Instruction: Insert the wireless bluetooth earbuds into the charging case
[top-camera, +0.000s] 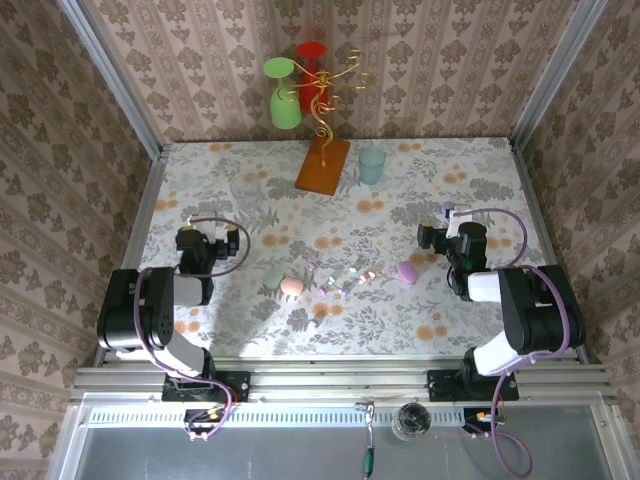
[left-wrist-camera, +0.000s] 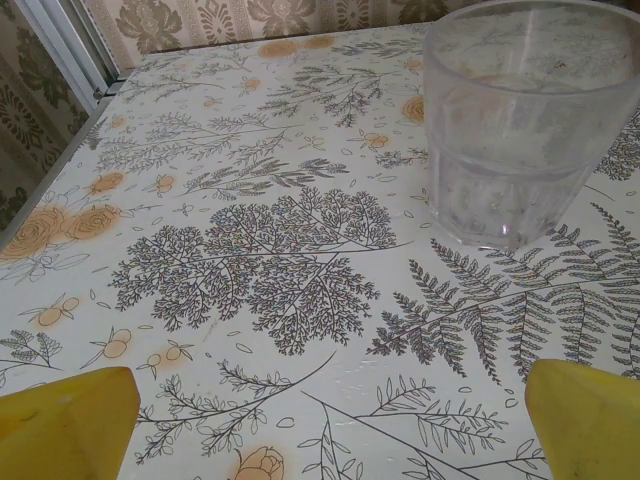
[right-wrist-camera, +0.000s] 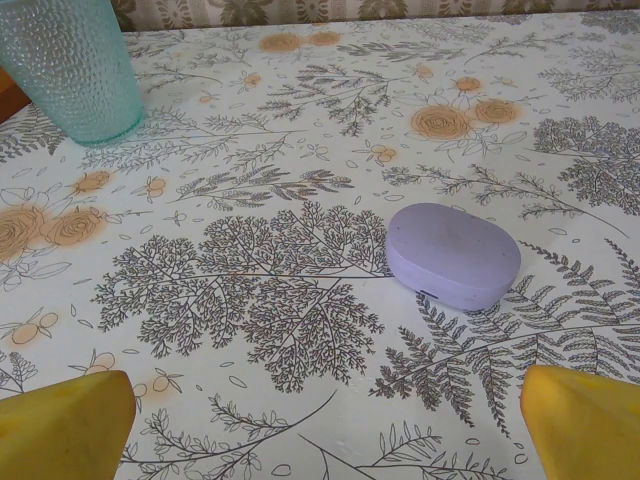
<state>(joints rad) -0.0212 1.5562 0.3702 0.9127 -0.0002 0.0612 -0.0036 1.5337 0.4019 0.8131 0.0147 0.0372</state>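
Earbuds (top-camera: 345, 278) lie loose; left hand (left-wrist-camera: 330, 405), right hand (right-wrist-camera: 325, 405) gape, empty.

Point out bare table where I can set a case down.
Free: the far-right stretch right of the teal cup; the far-left corner beside the clear glass. Crowded: the middle, where earbuds lie scattered between the pink case and purple case.

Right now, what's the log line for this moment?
left pincer: open, empty | right pincer: open, empty, facing purple case | earbuds: lying loose
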